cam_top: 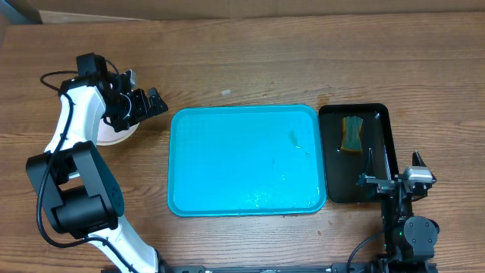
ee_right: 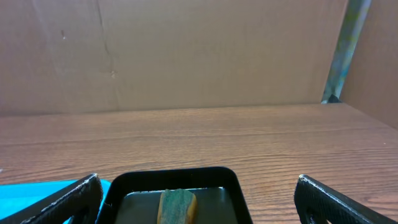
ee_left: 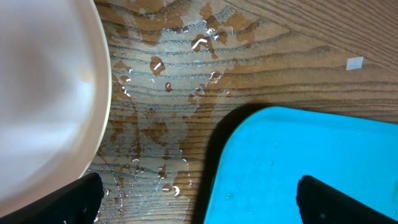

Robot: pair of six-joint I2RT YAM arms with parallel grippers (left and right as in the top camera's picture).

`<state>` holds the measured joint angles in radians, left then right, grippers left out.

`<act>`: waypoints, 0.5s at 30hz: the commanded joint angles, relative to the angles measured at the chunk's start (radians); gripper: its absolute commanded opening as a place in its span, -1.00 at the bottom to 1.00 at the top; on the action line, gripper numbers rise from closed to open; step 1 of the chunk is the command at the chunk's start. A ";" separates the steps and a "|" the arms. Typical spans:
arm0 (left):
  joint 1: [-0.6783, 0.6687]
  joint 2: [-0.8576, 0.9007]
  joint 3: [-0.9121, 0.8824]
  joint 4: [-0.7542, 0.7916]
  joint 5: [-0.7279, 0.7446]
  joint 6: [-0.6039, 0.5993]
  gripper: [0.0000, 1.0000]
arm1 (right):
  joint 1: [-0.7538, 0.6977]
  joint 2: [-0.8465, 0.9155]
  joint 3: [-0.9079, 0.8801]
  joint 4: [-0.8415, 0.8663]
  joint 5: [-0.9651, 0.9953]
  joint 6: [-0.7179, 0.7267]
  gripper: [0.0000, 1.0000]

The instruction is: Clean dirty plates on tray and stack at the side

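Note:
The turquoise tray (cam_top: 246, 161) lies in the middle of the table with no plates on it, only water drops; its corner shows in the left wrist view (ee_left: 298, 162). A stack of plates (cam_top: 115, 135) sits on the table left of the tray, mostly hidden under my left arm; the top plate's pale rim fills the left of the left wrist view (ee_left: 50, 93). I cannot tell how many plates are in the stack. My left gripper (cam_top: 151, 104) is open and empty, just right of the stack (ee_left: 199, 199). My right gripper (cam_top: 383, 182) is open and empty near the black tray's front edge (ee_right: 199, 199).
A black tray (cam_top: 356, 152) right of the turquoise tray holds water and a green-and-yellow sponge (cam_top: 352, 134), also seen in the right wrist view (ee_right: 177, 206). Water is spilled on the wood (ee_left: 168, 118) between the plates and the tray. A small white scrap (ee_left: 354, 62) lies on the table.

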<state>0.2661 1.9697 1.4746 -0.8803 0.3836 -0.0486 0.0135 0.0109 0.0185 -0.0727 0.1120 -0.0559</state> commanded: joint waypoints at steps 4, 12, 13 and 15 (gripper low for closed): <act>-0.004 -0.014 0.020 -0.002 -0.003 0.016 1.00 | -0.005 -0.008 -0.011 0.003 0.011 0.004 1.00; -0.040 -0.122 0.020 -0.002 -0.003 0.016 1.00 | -0.005 -0.008 -0.011 0.003 0.010 0.004 1.00; -0.048 -0.159 0.020 -0.002 -0.003 0.016 1.00 | -0.005 -0.008 -0.011 0.003 0.010 0.004 1.00; -0.065 -0.241 0.020 -0.002 -0.003 0.016 1.00 | -0.005 -0.008 -0.011 0.003 0.010 0.004 1.00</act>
<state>0.2314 1.8931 1.4746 -0.8837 0.3801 -0.0486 0.0135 0.0109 0.0185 -0.0727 0.1123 -0.0559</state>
